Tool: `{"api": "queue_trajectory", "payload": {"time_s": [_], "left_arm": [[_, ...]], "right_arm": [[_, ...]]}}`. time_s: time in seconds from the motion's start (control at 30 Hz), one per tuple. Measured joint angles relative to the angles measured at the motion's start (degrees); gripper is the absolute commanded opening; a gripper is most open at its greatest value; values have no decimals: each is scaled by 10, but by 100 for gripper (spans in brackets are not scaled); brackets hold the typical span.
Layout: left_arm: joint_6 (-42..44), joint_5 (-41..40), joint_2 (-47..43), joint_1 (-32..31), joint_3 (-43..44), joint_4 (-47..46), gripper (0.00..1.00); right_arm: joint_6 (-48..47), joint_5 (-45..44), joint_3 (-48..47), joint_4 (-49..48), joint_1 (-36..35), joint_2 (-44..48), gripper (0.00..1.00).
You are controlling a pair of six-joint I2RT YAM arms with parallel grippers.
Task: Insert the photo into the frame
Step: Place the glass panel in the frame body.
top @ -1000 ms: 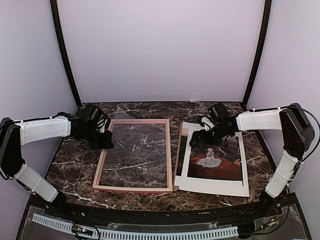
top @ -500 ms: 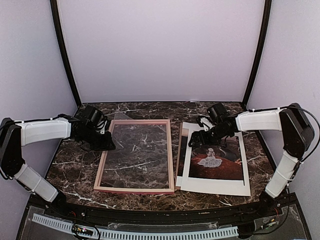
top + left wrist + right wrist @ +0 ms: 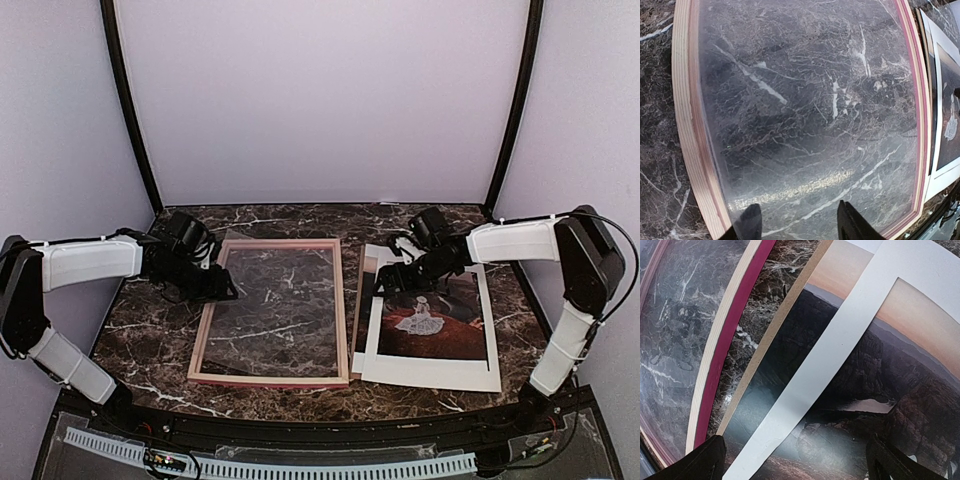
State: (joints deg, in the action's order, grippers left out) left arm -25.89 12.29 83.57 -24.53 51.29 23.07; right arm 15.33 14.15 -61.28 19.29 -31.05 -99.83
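The left arm (image 3: 85,262) and the right arm (image 3: 515,240) each bend at the elbow, white forearms lying nearly level and reaching inward. The left pincer (image 3: 218,287) aims rightward, tilted down, its fingers (image 3: 751,222) parted. The right pincer (image 3: 392,283) aims leftward and down, jaws spread wide, gripping nothing.

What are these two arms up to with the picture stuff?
Two robot arms are working on framing a picture. The left gripper is open at the left edge of the pink frame. The right gripper hovers open over the photo, which lies beside the frame under a white mat, not yet inside.
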Motion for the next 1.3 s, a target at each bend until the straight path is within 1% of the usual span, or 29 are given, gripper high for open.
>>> {"api": "queue_trajectory", "payload": {"time_s": [0.2,0.47,0.77,1.1,1.3], "left_arm": [[5,-12,0,0,1,12,69],[13,-29,0,0,9,31,75],[21,-58,0,0,16,51,79],[35,-88,1,0,34,66,79],[51,-114,22,1,50,71,78]], "right_arm": [[0,0,0,0,-2,-2,99],[2,0,0,0,-5,-5,99],[2,-1,0,0,-7,-5,99],[2,-5,0,0,-8,-5,99],[2,-10,0,0,-8,-4,99]]}}
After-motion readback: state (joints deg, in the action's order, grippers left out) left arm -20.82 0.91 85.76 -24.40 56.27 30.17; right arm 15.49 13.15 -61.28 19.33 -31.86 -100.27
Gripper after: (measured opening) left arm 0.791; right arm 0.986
